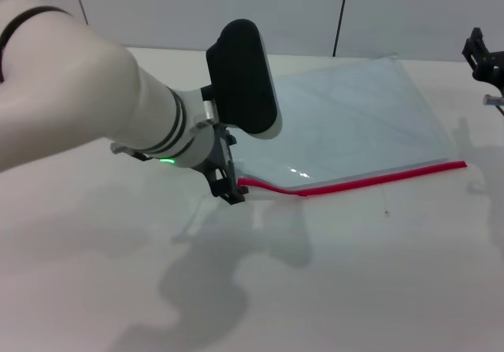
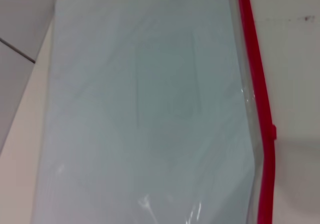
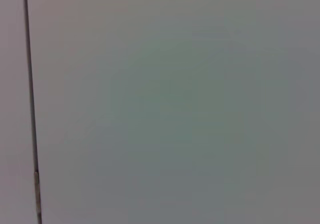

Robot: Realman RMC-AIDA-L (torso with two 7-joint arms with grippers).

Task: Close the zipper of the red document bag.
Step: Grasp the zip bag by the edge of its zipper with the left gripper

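Partly, the left gripper hides the zipper end.

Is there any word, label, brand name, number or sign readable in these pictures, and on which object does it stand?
None: no text can be read in any view.
The red document bag is plain translucent plastic, with no print visible.
The zipper is a bare red strip without marking.
The left gripper, at the bag's near left corner, shows only a green light, no lettering.
The right gripper, at the far right, bears no legible mark.
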